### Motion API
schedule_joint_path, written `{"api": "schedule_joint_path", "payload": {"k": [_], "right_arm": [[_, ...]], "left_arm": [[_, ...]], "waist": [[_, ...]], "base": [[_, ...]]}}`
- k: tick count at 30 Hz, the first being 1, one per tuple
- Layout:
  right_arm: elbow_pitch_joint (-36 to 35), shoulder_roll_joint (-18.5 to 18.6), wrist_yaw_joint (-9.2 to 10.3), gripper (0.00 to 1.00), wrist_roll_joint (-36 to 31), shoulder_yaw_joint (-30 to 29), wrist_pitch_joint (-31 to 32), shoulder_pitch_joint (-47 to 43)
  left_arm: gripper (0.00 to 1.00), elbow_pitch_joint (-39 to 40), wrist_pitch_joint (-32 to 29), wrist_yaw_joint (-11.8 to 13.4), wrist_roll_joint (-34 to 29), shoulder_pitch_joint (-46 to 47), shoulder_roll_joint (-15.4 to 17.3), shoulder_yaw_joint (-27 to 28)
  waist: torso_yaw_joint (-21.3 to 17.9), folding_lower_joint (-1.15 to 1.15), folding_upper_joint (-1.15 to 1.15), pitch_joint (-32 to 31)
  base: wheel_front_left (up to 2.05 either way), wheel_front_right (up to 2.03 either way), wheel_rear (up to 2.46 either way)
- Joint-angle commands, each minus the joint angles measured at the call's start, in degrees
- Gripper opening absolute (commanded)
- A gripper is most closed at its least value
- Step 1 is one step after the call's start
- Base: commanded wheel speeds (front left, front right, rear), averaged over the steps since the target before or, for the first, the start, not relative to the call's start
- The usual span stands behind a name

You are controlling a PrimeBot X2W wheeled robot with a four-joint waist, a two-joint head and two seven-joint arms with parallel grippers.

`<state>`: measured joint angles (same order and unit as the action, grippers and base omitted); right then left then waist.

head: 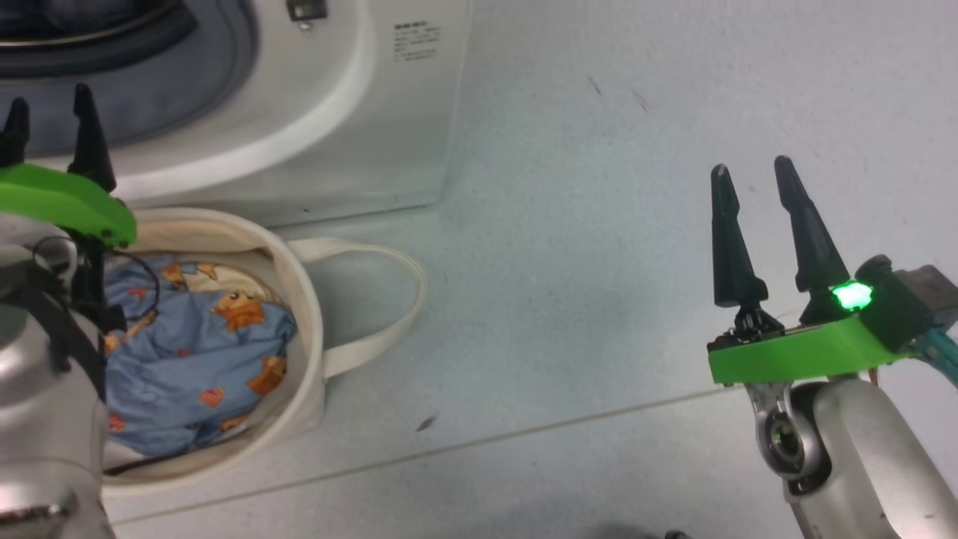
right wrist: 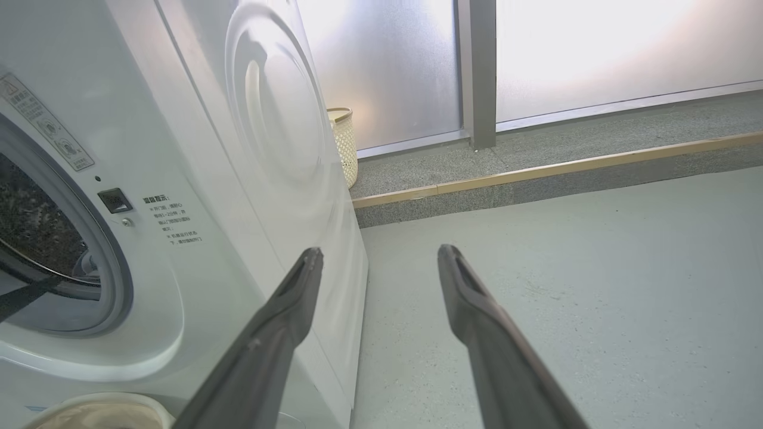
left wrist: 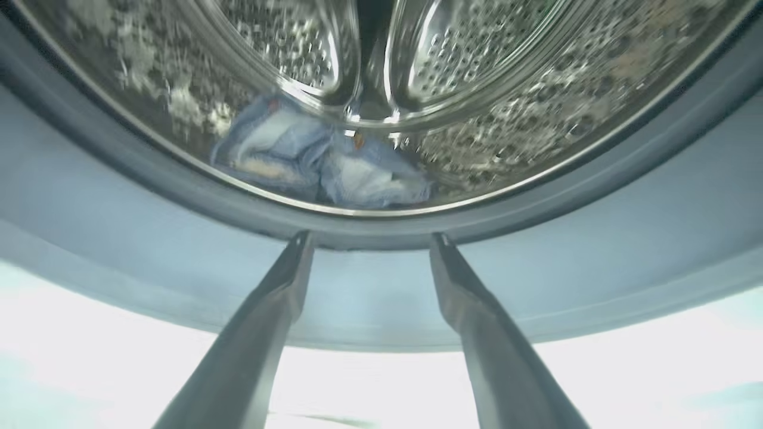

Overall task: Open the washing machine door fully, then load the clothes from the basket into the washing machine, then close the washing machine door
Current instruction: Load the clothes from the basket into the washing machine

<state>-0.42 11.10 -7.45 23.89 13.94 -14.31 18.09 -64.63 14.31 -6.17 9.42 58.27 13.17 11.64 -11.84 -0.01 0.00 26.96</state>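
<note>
Your head view looks steeply down on the front of the washing machine (head: pixel 322 105) and the floor (head: pixel 599 299). Your left wrist view sits close at its drum (left wrist: pixel 536 107); the right wrist view shares that front from the side.

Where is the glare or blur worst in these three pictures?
Left wrist view: the washing machine front blows out white below; the drum is smeared. Right wrist view: frosted windows glare. Head view: even light, the green lamp blooms.
</note>
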Motion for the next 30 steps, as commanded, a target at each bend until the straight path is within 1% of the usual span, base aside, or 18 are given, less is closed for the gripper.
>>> {"api": "schedule_joint_path", "payload": {"k": [1,7,8,11,15,18,21,23,27,30], "right_arm": [[-1.16,0.49,-0.03,1.0,0.52,1.06,-0.69,-1.88],[-0.61,1.04,-0.03,1.0,0.94,1.67,-0.69,-2.6],[-0.61,1.04,-0.03,1.0,0.94,1.67,-0.69,-2.6],[-0.28,1.74,-0.03,1.0,0.91,2.19,-0.69,-3.18],[0.04,2.77,-0.03,1.0,1.12,3.15,-0.69,-4.21],[0.18,3.69,-0.03,1.0,1.12,3.88,-0.69,-5.1],[0.72,4.39,-0.03,1.0,1.24,3.88,-0.69,-6.1],[1.52,4.82,-0.03,1.0,0.88,3.71,-0.69,-6.69],[2.77,5.43,-0.03,1.0,0.05,3.21,-0.69,-7.14],[4.16,5.88,-0.03,1.0,-0.41,2.8,-0.69,-6.78]], "left_arm": [[1.0,5.91,0.67,-0.53,0.07,-2.93,1.25,0.48],[1.0,20.78,0.68,-1.25,1.1,-15.41,-1.68,-0.1],[1.0,20.78,0.68,-1.25,1.1,-15.41,-1.68,-0.1],[1.0,27.34,0.68,-1.29,3.94,-21.15,-3.13,-0.73],[1.0,34.64,0.68,-1.3,7.27,-28.71,-3.46,-2.82],[1.0,39.33,0.68,-1.31,7.72,-33.54,-2.9,-4.99],[1.0,42.22,0.68,-1.31,6.75,-37.47,-3.11,-4.32],[1.0,42.53,0.68,-1.31,6.15,-39.38,-3.5,-3.66],[1.0,44.02,0.68,-1.31,4.56,-41.29,-4.29,-1.42],[1.0,45.32,0.69,-1.31,3.54,-42.03,-4.87,-1.1]], "waist": [[2.11,0.01,0.0,-2.92],[4.4,0.01,0.0,-7.43],[4.4,0.01,0.0,-7.43],[5.44,0.01,0.0,-9.65],[6.88,0.01,0.0,-12.74],[7.81,0.01,0.0,-14.91],[8.63,0.01,0.0,-16.77],[9.08,0.01,0.0,-17.83],[9.89,0.01,0.0,-19.11],[10.4,0.01,0.0,-19.38]], "base": [[0.0,0.0,0.0],[0.0,0.0,0.0],[0.0,0.0,0.0],[0.0,0.0,0.0],[0.0,0.0,0.0],[0.0,0.0,0.0],[0.0,0.0,0.0],[0.0,0.0,0.0],[0.0,0.0,0.0],[0.0,0.0,0.0]]}}
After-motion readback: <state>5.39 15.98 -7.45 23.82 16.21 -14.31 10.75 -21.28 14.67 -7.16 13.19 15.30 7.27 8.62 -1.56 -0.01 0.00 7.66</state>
